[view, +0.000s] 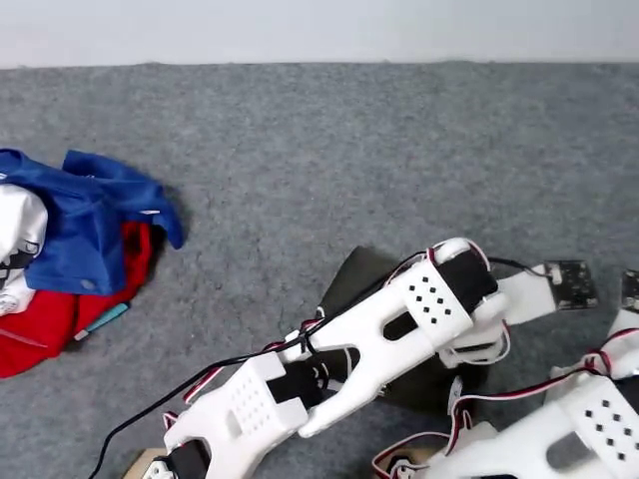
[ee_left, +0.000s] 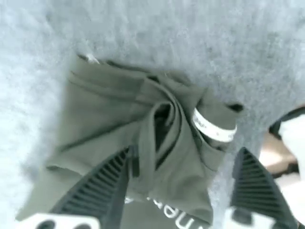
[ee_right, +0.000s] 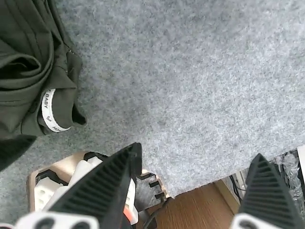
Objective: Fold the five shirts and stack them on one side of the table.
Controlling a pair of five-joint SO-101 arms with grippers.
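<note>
Table is covered in grey felt (view: 349,150) and bounded at the far edge by a white wall (view: 319,30). A dark olive shirt (ee_left: 119,109), crumpled, is laid near the front edge. A blue shirt (view: 80,220), red shirt (view: 50,319) and white shirt (view: 20,235) are heaped at the left edge. The left gripper (ee_left: 186,157) is held over the olive shirt, jaws spread, nothing clasped. The right gripper (ee_right: 198,152) is held over felt near the front edge, jaws spread and empty; wood (ee_right: 190,210) is seen past the felt's edge.

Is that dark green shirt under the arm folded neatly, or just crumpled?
Crumpled, not neatly folded: the dark green shirt lies bunched, with deep twisted creases running through its middle.
</note>
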